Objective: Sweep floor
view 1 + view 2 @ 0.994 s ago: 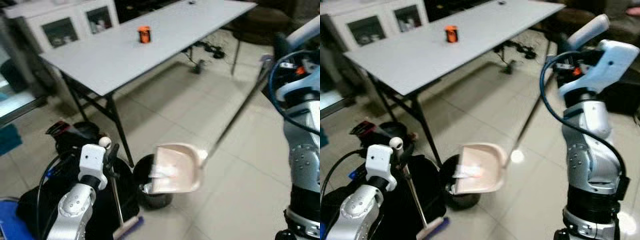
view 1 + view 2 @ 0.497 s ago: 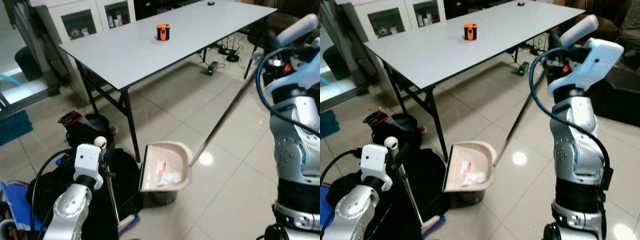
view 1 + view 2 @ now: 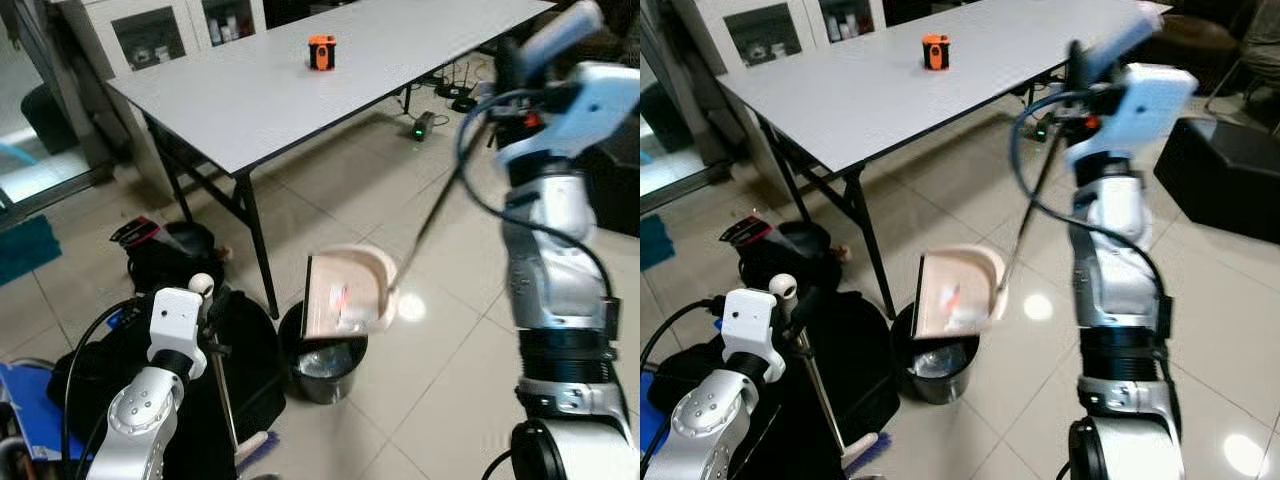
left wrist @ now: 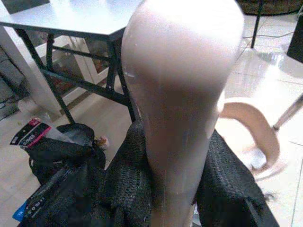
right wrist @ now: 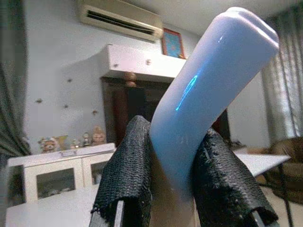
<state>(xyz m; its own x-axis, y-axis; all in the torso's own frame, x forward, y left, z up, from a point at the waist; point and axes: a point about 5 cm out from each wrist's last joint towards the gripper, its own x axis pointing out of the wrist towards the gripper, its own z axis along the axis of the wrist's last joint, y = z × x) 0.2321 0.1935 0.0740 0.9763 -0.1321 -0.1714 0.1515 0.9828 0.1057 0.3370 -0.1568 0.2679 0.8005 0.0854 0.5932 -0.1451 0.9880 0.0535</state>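
A pink dustpan [image 3: 345,290] is held slightly tilted, mouth to the left, right above a black bin [image 3: 322,362]. White scraps [image 3: 347,320] lie at its lower edge. Its long metal handle [image 3: 432,205] rises to a pale blue grip [image 5: 208,80], on which my right gripper [image 3: 508,68] is shut well above table height. My left gripper [image 3: 214,312] is shut low at the left on a pale broom handle [image 4: 182,109]. The broom's shaft [image 3: 227,390] runs down to its head [image 3: 256,450] on the floor beside the bin.
A grey folding table [image 3: 250,90] with an orange object [image 3: 321,52] stands behind the bin, its leg [image 3: 258,245] close by. Black bags [image 3: 165,258] lie at the left. A black box [image 3: 1220,170] sits at the right. Tiled floor [image 3: 1020,400] lies open ahead.
The dustpan has shifted over the bin with its tilt little changed, and its scraps have stayed about where they were in it. My right arm has swung left. The left arm is unmoved.
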